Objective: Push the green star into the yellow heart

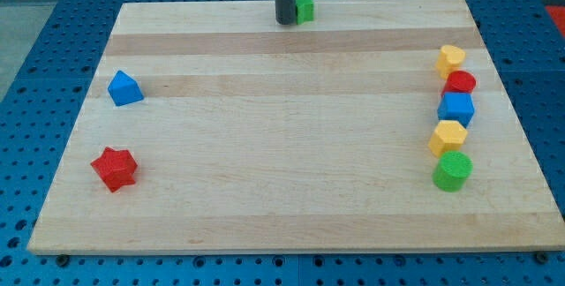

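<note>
A: Where is the tip?
B: At the view's top, touching the green star on its left side.
A: The yellow heart?
B: Far right, topping a column of blocks. There is no claw, and no readable writing.

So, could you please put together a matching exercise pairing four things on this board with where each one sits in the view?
Things:
1. my tip
2. red star
3. green cylinder
4. blue block

Places:
A. bottom end of the column of blocks on the view's right
B. top edge of the board, touching the left side of a green block
C. view's left, upper of the two blocks there
D. view's left, lower of the two blocks there

Pairs: 1-B, 2-D, 3-A, 4-C
</note>
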Available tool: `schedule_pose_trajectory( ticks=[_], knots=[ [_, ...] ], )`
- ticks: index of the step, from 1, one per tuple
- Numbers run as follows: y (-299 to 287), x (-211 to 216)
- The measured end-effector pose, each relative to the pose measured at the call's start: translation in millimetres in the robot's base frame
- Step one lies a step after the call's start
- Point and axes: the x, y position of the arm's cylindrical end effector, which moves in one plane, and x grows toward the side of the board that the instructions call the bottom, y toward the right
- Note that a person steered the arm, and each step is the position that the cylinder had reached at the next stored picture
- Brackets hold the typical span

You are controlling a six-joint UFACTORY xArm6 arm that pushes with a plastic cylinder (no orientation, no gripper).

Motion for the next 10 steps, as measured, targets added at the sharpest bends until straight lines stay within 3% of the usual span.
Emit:
schedule_pose_trajectory(
  ticks=[1,2,3,4,6,7,10],
  knots=[
    [-8,-18],
    [23,-42],
    [46,-29],
    [88,18],
    [25,58],
    [83,66],
    [159,41]
  ],
)
